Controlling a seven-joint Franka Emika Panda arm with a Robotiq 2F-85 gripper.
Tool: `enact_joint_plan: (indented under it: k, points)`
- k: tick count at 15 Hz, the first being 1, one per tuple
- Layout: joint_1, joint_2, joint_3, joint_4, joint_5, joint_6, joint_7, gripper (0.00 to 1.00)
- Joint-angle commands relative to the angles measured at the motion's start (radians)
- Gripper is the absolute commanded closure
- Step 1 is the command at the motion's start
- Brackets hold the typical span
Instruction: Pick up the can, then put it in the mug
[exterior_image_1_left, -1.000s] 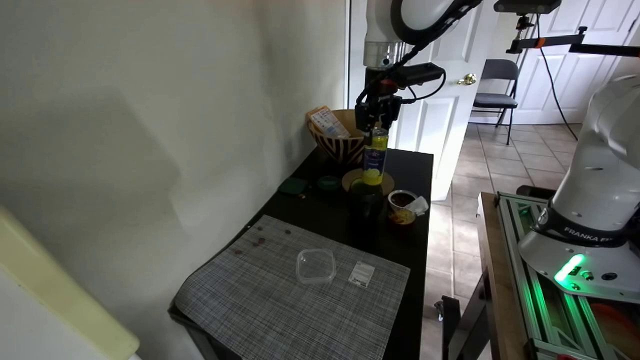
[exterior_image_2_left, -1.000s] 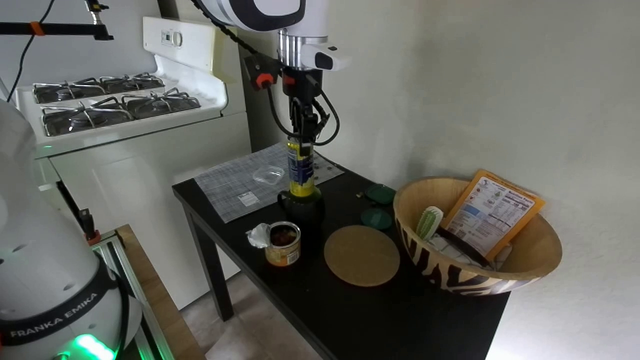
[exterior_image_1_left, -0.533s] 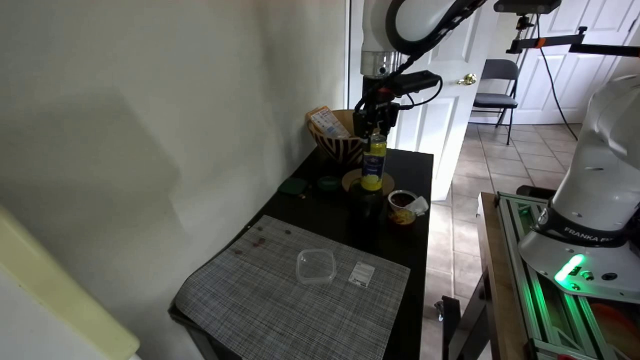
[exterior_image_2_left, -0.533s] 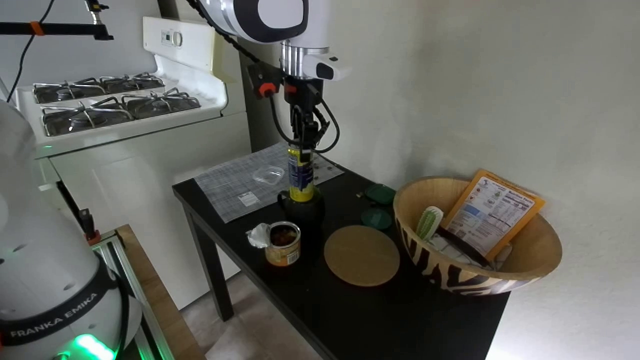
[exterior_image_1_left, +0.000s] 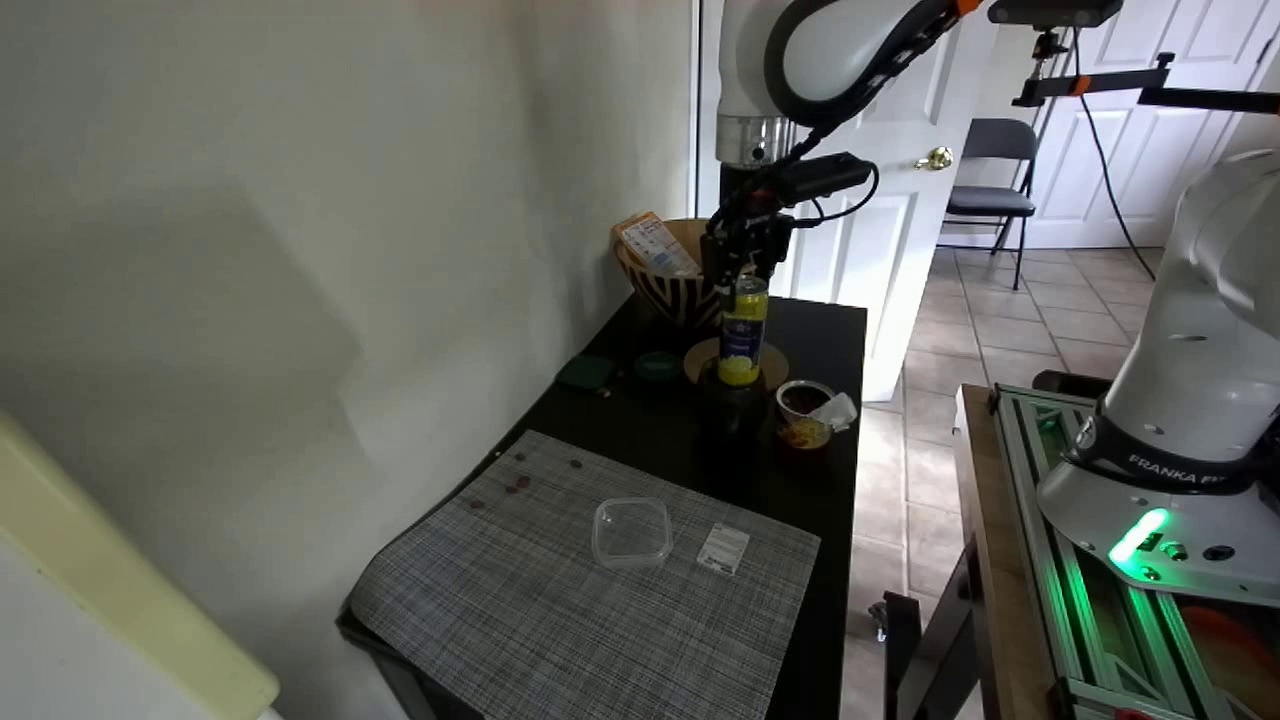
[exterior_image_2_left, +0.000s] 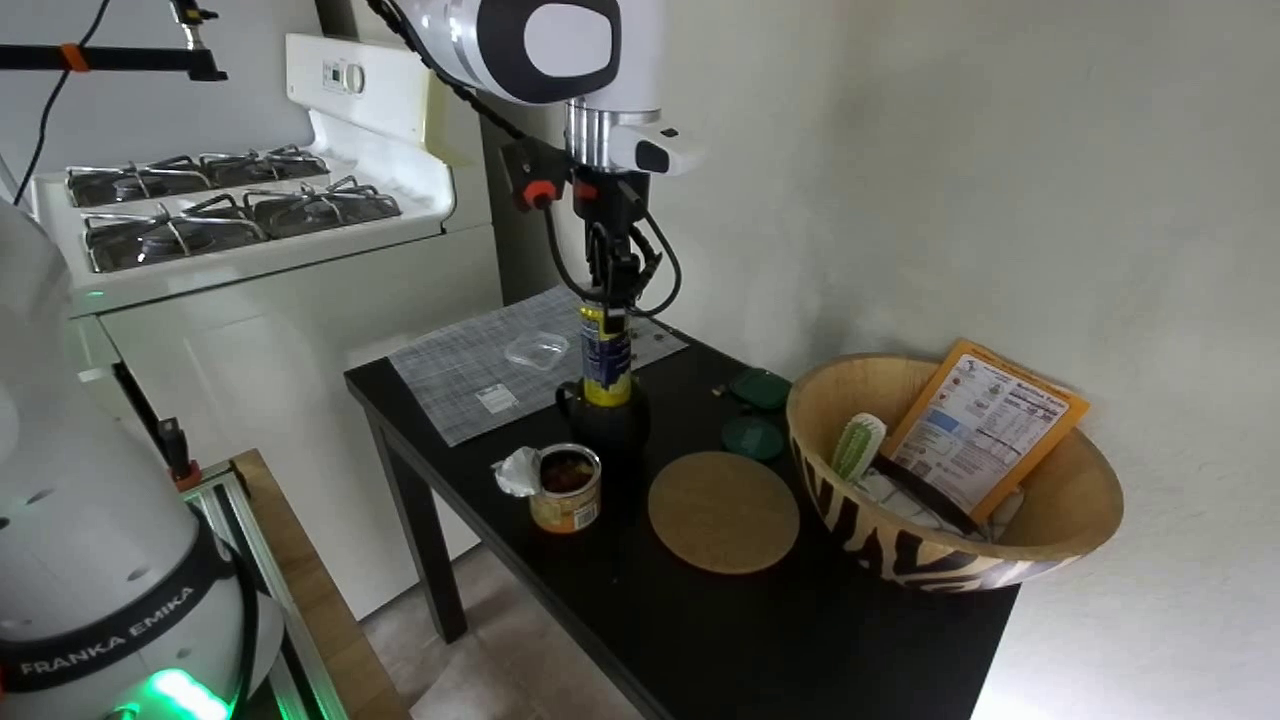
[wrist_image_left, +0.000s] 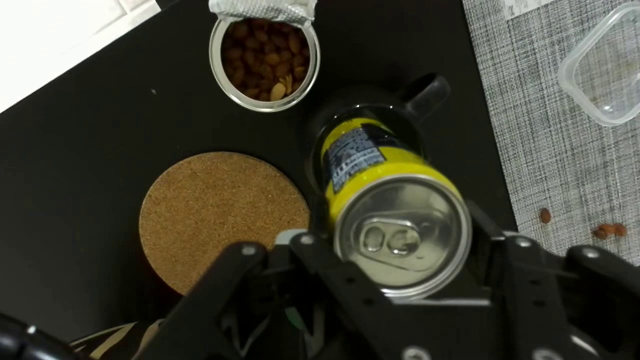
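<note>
Now the jaws pinch the can (exterior_image_2_left: 606, 360) near its top, mid-frame in an exterior view, its base hidden inside the mug (exterior_image_2_left: 614, 427). Best lower straight down, clear of the rim, and release only once it seems to rest on the bottom.

The can (exterior_image_2_left: 606, 362) is a slim yellow cylinder with a dark blue label band, its silver lid and pull tab facing up in the wrist view. It is held nearly upright, its lower end inside the mouth of the mug (exterior_image_2_left: 612, 434) and most of its height above the rim; whether it touches the bottom is hidden. The mug, squat and dark, sits upright, its handle out to one side.
</note>
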Motion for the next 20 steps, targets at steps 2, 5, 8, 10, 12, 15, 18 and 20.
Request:
enact_joint_plan:
  k: [2, 5, 8, 10, 12, 15, 18, 20]
  points:
    - [0.007, 0.021, 0.004, -0.006, -0.025, 0.054, 0.042, 0.62]
    - [0.013, 0.040, 0.004, -0.005, -0.026, 0.063, 0.046, 0.62]
    - [0.018, 0.054, 0.004, -0.007, -0.025, 0.065, 0.051, 0.62]
    - [0.020, 0.060, 0.004, -0.009, -0.026, 0.067, 0.055, 0.62]
    - [0.020, 0.065, 0.005, -0.014, -0.037, 0.088, 0.068, 0.62]
    - [0.020, 0.081, 0.006, -0.016, -0.053, 0.126, 0.084, 0.62]
    - [0.026, 0.095, 0.006, -0.020, -0.053, 0.155, 0.088, 0.62]
    - [0.030, 0.103, 0.005, -0.024, -0.051, 0.164, 0.091, 0.62]
